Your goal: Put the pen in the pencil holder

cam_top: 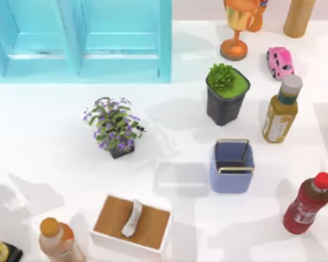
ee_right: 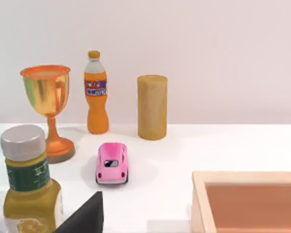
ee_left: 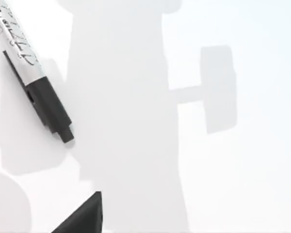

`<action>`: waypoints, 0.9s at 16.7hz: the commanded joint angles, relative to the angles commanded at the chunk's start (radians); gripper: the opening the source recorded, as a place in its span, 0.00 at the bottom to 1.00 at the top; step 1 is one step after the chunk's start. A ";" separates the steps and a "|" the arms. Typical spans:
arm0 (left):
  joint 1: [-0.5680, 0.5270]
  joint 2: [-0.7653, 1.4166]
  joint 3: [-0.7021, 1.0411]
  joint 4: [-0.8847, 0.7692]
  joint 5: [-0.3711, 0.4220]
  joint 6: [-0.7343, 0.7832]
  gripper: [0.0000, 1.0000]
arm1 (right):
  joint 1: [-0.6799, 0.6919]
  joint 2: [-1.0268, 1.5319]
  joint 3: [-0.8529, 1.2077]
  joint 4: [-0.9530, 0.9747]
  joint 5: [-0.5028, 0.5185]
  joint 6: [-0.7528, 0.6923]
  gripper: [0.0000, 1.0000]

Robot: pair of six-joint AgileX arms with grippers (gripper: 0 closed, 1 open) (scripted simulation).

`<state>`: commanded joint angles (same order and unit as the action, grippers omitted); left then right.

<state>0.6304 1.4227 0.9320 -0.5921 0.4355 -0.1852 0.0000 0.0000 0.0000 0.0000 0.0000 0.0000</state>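
Pen (ee_left: 34,82): seen close in the left wrist view, slanted across bare white table (ee_left: 233,170), silver lettered body cut off at the picture's edge, black end pointing away from that edge, soft shadow beside it. Could not tell whether held or lying loose. Met at the same view's border by a dark wedge of the left gripper (ee_left: 85,216), mostly cut off; how far open, and whether closed on anything, could not be told. Same for the right gripper (ee_right: 82,216), a dark wedge low in the right wrist view, near a yellow-brown bottle (ee_right: 29,189) cut off below and facing a pink toy car (ee_right: 111,162), a gold goblet (ee_right: 47,97) and an orange bottle (ee_right: 96,94). From the top view: pencil holder (cam_top: 231,183) upright right of the table's middle, between a dark grey pot (cam_top: 225,103) and a red bottle (cam_top: 307,204), apart from both. Inside it, by the right wall, a thin dark line, too slight to name. Purple-flowered plant (cam_top: 113,126) well to its left.
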 joint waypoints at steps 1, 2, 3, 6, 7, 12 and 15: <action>0.040 0.092 0.061 -0.035 0.027 -0.011 1.00 | 0.000 0.000 0.000 0.000 0.000 0.000 1.00; 0.078 0.178 0.118 -0.066 0.052 -0.020 1.00 | 0.000 0.000 0.000 0.000 0.000 0.000 1.00; 0.115 0.255 0.171 -0.093 0.074 -0.029 1.00 | 0.000 0.000 0.000 0.000 0.000 0.000 1.00; 0.208 0.436 0.296 -0.154 0.125 -0.047 1.00 | 0.000 0.000 0.000 0.000 0.000 0.000 1.00; 0.231 0.478 0.325 -0.168 0.136 -0.051 1.00 | 0.000 0.000 0.000 0.000 0.000 0.000 1.00; 0.271 0.545 0.373 -0.187 0.155 -0.056 1.00 | 0.000 0.000 0.000 0.000 0.000 0.000 1.00; 0.267 0.542 0.370 -0.185 0.153 -0.055 1.00 | 0.000 0.000 0.000 0.000 0.000 0.000 1.00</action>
<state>0.8975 1.9646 1.3015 -0.7770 0.5887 -0.2405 0.0000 0.0000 0.0000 0.0000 0.0000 0.0000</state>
